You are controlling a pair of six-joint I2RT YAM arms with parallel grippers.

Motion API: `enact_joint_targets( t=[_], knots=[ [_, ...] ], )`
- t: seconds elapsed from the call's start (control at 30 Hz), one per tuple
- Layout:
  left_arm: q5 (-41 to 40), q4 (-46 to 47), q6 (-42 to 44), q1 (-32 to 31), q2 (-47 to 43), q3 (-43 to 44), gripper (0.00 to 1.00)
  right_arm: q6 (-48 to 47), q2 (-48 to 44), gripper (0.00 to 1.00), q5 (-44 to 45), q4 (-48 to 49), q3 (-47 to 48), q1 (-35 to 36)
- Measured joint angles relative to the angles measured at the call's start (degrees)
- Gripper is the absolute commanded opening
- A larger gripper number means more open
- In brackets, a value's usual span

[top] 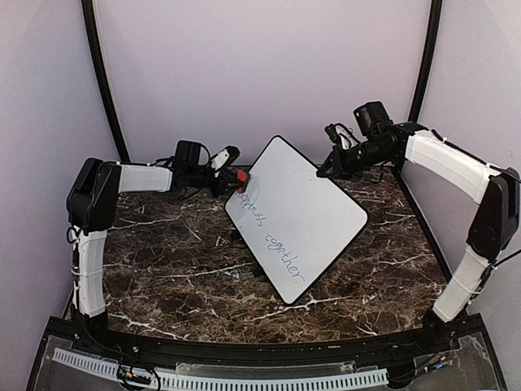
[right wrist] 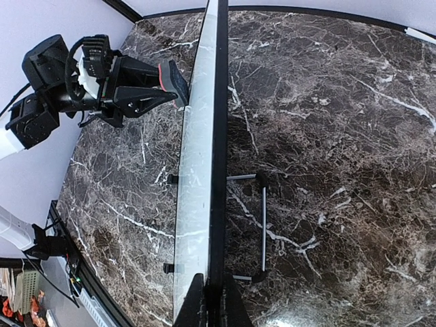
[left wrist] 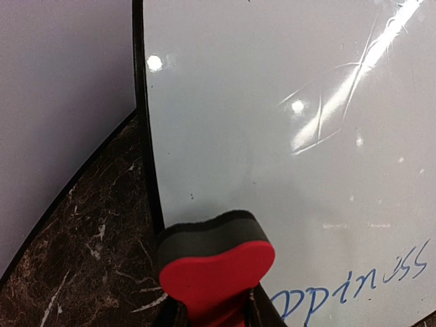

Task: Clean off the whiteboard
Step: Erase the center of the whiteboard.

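Note:
The whiteboard (top: 313,204) stands tilted on the marble table, with blue handwriting (top: 273,236) running down its lower left part. My left gripper (top: 232,177) is shut on a red eraser (left wrist: 214,262) with a dark felt face. It holds the eraser at the board's left edge, just above the word start (left wrist: 354,286); contact is hard to judge. My right gripper (right wrist: 211,303) is shut on the board's upper edge (right wrist: 218,170), seen edge-on in the right wrist view. That view also shows the eraser (right wrist: 172,76) beside the board face.
A thin wire stand (right wrist: 263,225) props the board from behind. The dark marble tabletop (top: 163,269) surrounds it, with walls close at left, back and right. A black rail (top: 244,354) runs along the near edge.

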Motion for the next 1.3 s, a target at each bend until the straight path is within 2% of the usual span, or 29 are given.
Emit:
enact_joint_targets(
  t=[0.3, 0.8, 1.3],
  knots=[
    [-1.27, 4.98, 0.76, -0.15, 0.00, -3.04, 0.00, 0.87, -0.35, 0.00, 0.24, 0.15, -0.63, -0.20],
    [0.26, 4.96, 1.07, -0.15, 0.00, -0.52, 0.00, 0.44, -1.46, 0.00, -0.17, 1.38, -2.21, -0.26],
    [3.37, 5.09, 0.07, 3.34, 1.79, -3.58, 0.00, 0.66, -1.46, 0.00, -0.07, 1.53, -2.32, -0.26]
  ],
)
